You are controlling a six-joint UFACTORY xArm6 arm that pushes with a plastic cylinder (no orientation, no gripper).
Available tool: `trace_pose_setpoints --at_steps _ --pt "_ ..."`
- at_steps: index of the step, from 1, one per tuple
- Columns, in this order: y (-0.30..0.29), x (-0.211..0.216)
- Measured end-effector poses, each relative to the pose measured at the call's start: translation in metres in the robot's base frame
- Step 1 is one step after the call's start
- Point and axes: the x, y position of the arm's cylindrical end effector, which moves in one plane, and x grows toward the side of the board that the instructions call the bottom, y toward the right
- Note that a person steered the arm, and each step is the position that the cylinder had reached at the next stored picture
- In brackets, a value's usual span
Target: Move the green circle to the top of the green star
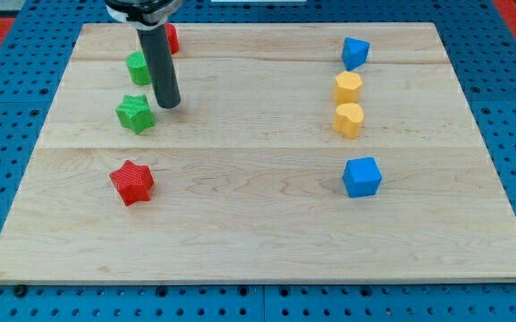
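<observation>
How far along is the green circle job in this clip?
Nearly done: the green circle already sits just above the green star, with a small gap between them. My tip rests right of both, touching neither that I can tell. Left: perhaps a small nudge to line it up.

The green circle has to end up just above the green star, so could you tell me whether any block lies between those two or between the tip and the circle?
Nothing visible does. The green circle already sits just above the green star, bare board between them. My tip rests right of both.
</observation>
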Motion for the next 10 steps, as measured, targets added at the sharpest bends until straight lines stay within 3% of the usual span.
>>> trace_pose_setpoints --at_steps 2,4,6,8,10 --pt "-0.03 -0.019" --pt "-0.125 -0.012" --pt "-0.045 -0.049" --pt "-0.072 -0.056" --pt "-0.034 -0.097"
